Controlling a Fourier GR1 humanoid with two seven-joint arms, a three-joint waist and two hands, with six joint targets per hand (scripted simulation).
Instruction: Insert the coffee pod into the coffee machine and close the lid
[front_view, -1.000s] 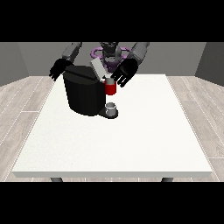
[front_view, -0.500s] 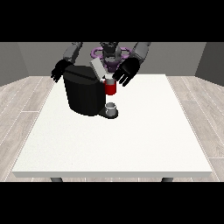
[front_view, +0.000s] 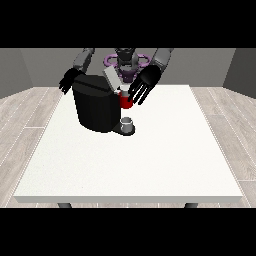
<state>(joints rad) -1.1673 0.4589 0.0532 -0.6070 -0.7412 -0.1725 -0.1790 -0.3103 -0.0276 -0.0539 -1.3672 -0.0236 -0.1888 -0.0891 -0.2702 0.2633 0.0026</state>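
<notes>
The black coffee machine (front_view: 95, 107) stands on the white table (front_view: 150, 160) at the far left of centre. Its grey lid (front_view: 111, 79) is tilted up. A red thing at the machine (front_view: 125, 102) shows under the lid at the machine's front. A small grey thing (front_view: 128, 123) sits on the machine's base. The hand at the view's right (front_view: 145, 84) hovers open just right of the lid, its fingers spread and pointing down towards the red thing. The hand at the view's left (front_view: 68, 81) is open behind the machine's far left corner, holding nothing.
The robot's torso (front_view: 126, 62) rises behind the table's far edge. The table's front edge (front_view: 130, 199) runs across the lower part of the view, with a wooden floor (front_view: 20, 125) around it.
The hand at the view's right has shifted slightly near the lid. The lid, the machine and the other hand look the same.
</notes>
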